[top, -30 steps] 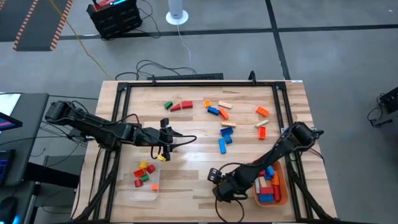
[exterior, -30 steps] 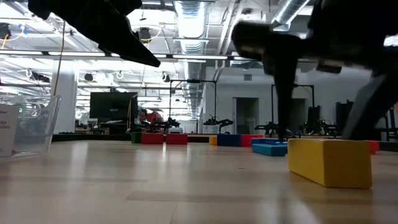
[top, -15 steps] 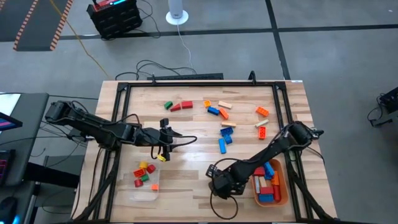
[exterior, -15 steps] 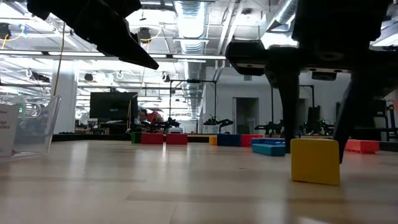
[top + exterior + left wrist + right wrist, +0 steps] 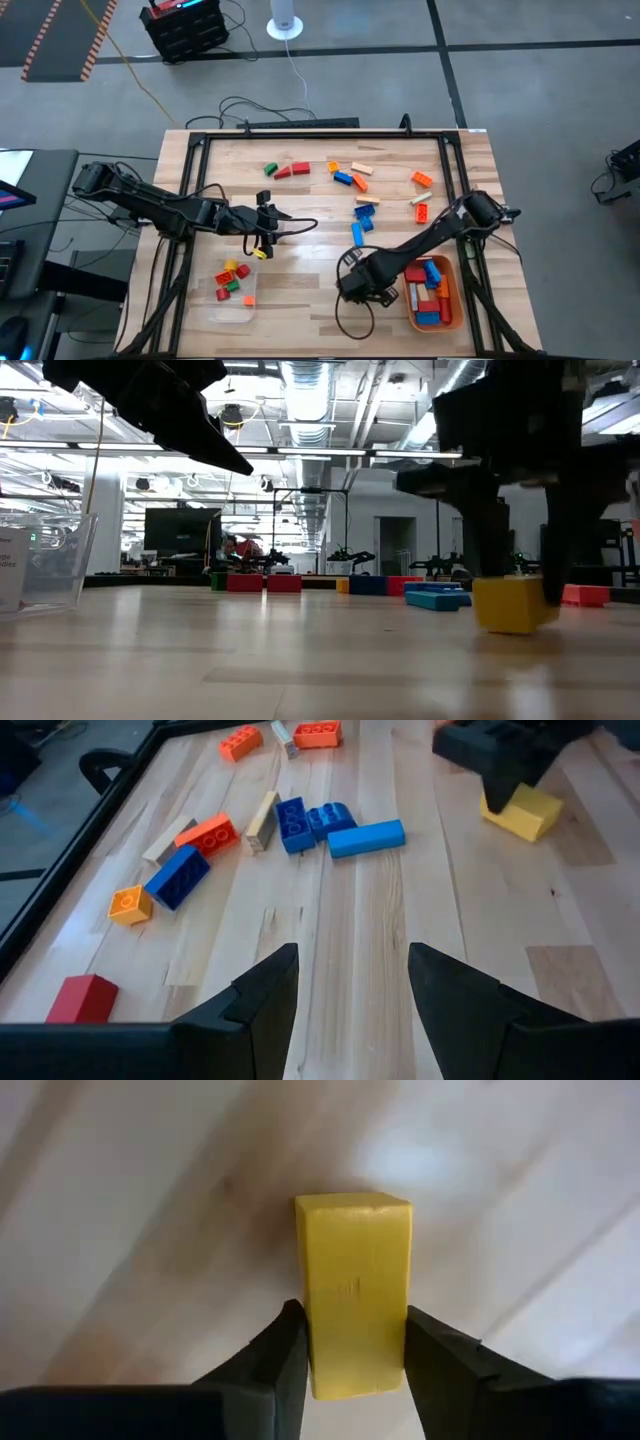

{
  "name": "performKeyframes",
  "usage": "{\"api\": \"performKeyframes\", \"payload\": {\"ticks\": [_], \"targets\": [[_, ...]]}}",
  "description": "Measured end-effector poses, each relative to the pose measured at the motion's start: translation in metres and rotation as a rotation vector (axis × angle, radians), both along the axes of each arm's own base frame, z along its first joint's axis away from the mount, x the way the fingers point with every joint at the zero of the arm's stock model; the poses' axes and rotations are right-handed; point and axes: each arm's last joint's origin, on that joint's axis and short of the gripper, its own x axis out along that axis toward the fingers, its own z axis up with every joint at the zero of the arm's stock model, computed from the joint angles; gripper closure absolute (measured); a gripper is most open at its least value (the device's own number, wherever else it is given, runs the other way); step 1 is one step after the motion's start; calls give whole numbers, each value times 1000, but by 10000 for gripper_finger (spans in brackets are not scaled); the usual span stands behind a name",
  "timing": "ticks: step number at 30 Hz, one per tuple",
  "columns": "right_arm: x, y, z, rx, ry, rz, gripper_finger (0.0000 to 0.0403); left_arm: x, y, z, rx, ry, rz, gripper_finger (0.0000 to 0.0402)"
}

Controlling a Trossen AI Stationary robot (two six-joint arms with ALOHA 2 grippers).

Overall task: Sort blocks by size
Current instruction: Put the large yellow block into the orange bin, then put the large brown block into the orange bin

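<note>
Right pincer around yellow block

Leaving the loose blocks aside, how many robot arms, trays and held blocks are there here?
Robot arms: 2, with the left gripper open and empty above the table and the right gripper near the orange tray.
Trays: 2, an orange tray and a clear tray.
Held blocks: 1, a yellow block pinched by the right gripper.
Total: 5

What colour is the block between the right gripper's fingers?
Yellow. The block in the right gripper shows best in the right wrist view.
</note>
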Motion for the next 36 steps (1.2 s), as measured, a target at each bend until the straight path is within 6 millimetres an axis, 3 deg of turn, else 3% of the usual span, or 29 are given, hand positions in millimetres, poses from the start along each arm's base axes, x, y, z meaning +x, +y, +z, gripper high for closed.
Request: {"api": "performKeyframes", "payload": {"ticks": [10, 17, 21, 27, 30, 36], "targets": [[-17, -15, 49, 47, -57, -182, 233, 0, 0, 0, 0, 0, 0, 217], [-62, -14, 95, 157, 56, -498, 242, -1, 0, -2, -2, 23, 4, 217], [-92, -7, 113, 134, 103, -679, 239, -1, 0, -2, -5, 22, 6, 217], [-130, 0, 117, -78, 219, -879, 228, -1, 0, -3, -14, 26, 11, 217], [-136, 3, 113, -103, 215, -960, 208, -2, 0, -3, -12, 34, 11, 217], [-136, 6, 113, -88, 206, -954, 167, -2, 0, -3, -10, 34, 10, 217]]}}
